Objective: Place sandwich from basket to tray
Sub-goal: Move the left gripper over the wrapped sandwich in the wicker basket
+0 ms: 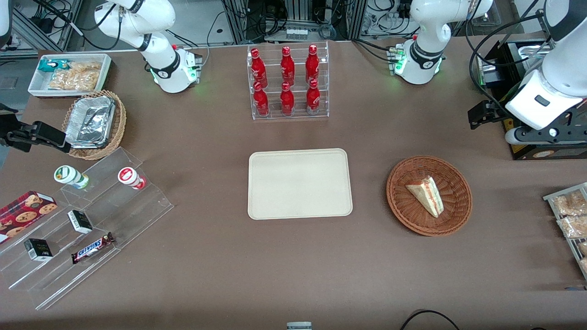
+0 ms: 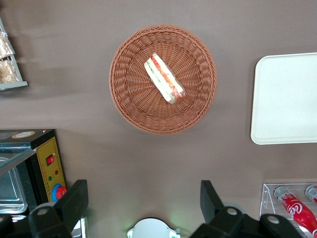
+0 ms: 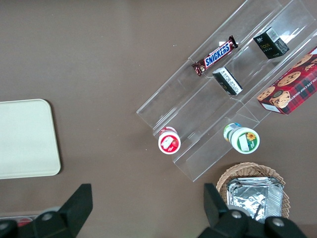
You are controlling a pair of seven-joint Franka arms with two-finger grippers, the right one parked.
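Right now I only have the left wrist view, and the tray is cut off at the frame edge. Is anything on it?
Observer: No. The front view shows the whole tray, and nothing lies on it.
Operator: How does the sandwich sit?
Observer: The sandwich shows a pale triangular bread face upward, with its striped cut edge in view, inside the basket.
Operator: And the gripper?
Observer: The gripper, fingers open, hangs farther from the front camera than the basket, toward the working arm's end.
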